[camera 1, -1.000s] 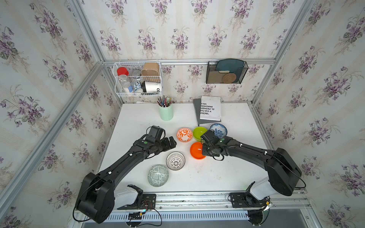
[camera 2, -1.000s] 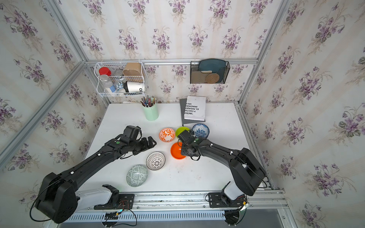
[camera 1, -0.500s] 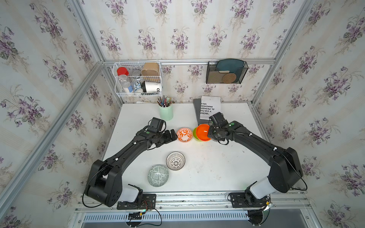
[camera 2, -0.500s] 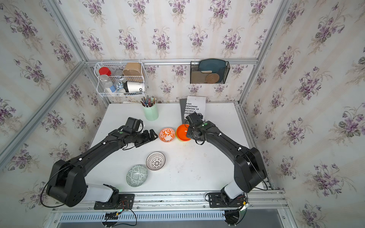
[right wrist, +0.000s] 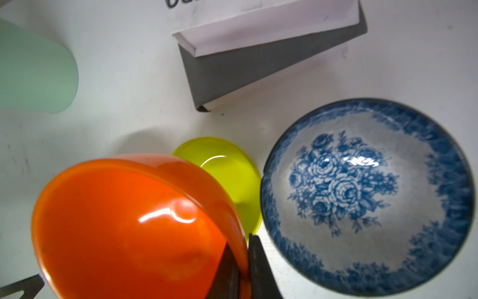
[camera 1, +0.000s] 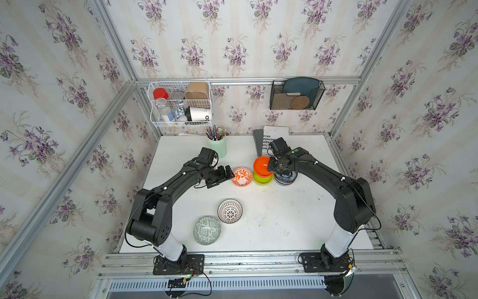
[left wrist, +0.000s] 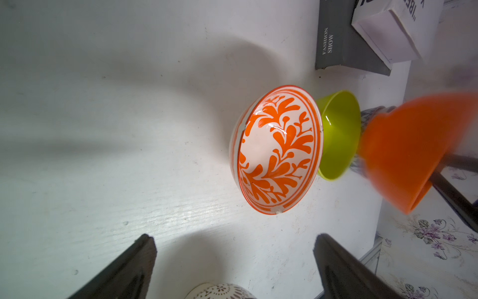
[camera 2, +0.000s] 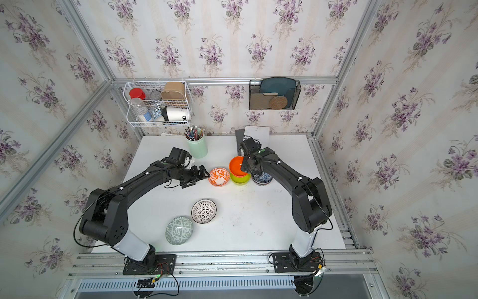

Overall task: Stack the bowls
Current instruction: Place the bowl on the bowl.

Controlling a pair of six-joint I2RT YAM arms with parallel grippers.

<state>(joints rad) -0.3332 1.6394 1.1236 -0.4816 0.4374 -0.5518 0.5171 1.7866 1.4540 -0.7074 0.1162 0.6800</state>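
**Orange bowl held over the lime one**

A white table (camera 1: 284, 220) stands boxed in by walls papered with purple flowers. The right gripper (right wrist: 241, 255) is clamped on the rim of the plain orange bowl (right wrist: 129, 220), one jaw inside the wall and one outside. The bowl hangs tilted, clear of the table. Directly beneath it sits the lime bowl (right wrist: 232, 176). On the gripper's side away from the orange bowl is a blue flowered bowl (right wrist: 362, 194), just beside the lime one. In both top views it seems to cap a short pile.

The left gripper (left wrist: 234, 239) stands wide open and empty, low over the table. The orange-and-white leaf bowl (left wrist: 276, 150) lies a little ahead of its jaws, not between them. Well behind that gripper, toward the arm bases, a black-and-white bowl (camera 1: 230, 211) and a grey-green bowl (camera 1: 207, 230) lie near each other.

The orange bowl looks light, stiff and glossy. A pinch on one edge therefore lets it swing, and it could slip. Levelling it before lowering should help it nest in the lime bowl. The patterned bowls look like glazed pottery, so they are probably heavier and apt to chip. They are best taken by the rim, one jaw inside, and set down gently.
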